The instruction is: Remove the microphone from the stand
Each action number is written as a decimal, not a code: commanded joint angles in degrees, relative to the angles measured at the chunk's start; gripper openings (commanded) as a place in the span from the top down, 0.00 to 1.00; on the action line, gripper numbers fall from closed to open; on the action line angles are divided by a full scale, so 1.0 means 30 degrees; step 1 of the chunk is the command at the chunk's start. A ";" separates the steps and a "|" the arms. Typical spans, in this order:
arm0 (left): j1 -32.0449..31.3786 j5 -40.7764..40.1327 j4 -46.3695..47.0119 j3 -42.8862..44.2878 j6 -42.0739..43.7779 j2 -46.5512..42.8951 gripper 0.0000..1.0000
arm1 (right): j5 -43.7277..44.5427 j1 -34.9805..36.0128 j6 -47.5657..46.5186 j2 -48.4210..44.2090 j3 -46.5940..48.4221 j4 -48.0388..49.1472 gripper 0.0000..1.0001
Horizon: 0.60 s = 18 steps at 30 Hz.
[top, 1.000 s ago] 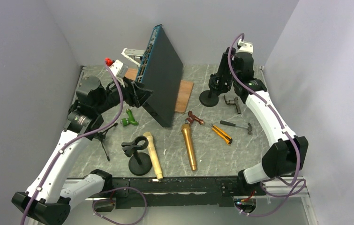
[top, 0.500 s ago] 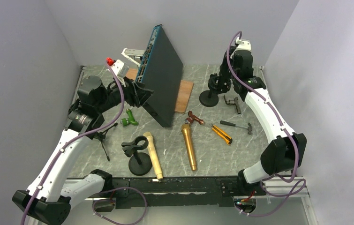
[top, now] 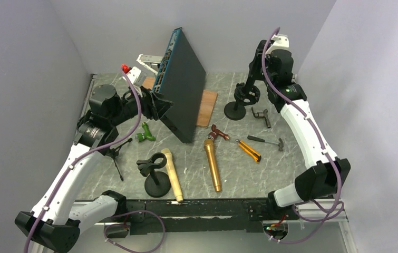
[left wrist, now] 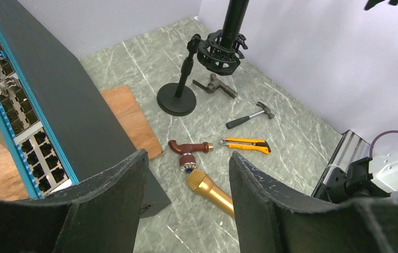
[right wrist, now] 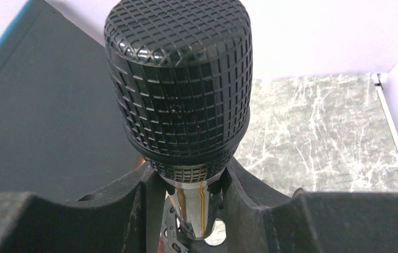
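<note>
Inspection is recorded from the near edge outward. At 7 o'clock on the table (top: 239, 174) a spare clip stand (top: 154, 176) is noted, with a cream microphone (top: 171, 174) lying against or just beside it. A gold microphone (top: 212, 164) lies at 6 o'clock; neither is held. At 10 o'clock the left gripper (left wrist: 186, 158) is poised in the air beside the network switch (top: 183, 89), jaws apart and empty. At 1 o'clock, farthest out, the black microphone (right wrist: 178, 89) is found upright at the shock mount (left wrist: 220, 50) of the far stand (top: 235, 109). The right gripper (right wrist: 188, 179) is clamped on its neck just beneath the grille. Whether the lower end is clear of the mount cannot be told. Extraction is judged to be in hand, not complete. Risks are noted as follows. If the pull is taken off the mount's axis, or the mount binds, the stand may be lifted or tipped, since its base is not steadied by the left arm. A toppled stand would strike the dark metal tool (top: 262, 115) near its base. Slippage on the smooth neck is also possible.
</note>
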 commanded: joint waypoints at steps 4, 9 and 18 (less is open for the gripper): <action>-0.0064 0.0264 0.0448 0.0282 0.0100 0.0104 0.39 | -0.0636 -0.0070 0.0316 -0.3331 -0.0868 0.1451 0.76; -0.0090 0.0351 0.0475 0.0268 0.0013 0.0164 0.39 | -0.2520 -0.0061 0.1058 -0.5254 -0.2595 0.1676 0.82; -0.0177 0.0107 0.0287 0.0341 0.0059 0.0407 0.39 | -0.7317 -0.0038 0.2078 -0.9396 -0.7538 0.3540 0.97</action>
